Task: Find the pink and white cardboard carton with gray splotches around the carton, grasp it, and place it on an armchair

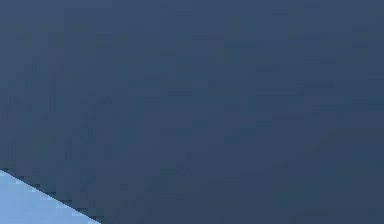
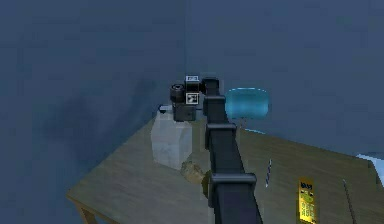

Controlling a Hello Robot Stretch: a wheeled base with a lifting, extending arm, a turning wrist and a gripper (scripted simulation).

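In the arm side view a pale whitish boxy thing (image 2: pixel 170 140) stands on a wooden table (image 2: pixel 130 185), near its far edge. Its colour looks grey-white, and I see no pink on it. The dark arm rises from the bottom edge over the table, and my gripper (image 2: pixel 180 104) sits at its far end, just above the boxy thing's top. I cannot tell whether the gripper touches it or holds anything.
A blue bowl-like thing (image 2: pixel 247 103) stands right of the arm at the table's back. A yellow flat item (image 2: pixel 307 198) and a thin stick (image 2: pixel 268 172) lie at the right. Dark blue walls (image 1: pixel 200 90) stand close, with a pale blue patch (image 1: pixel 30 205) low left.
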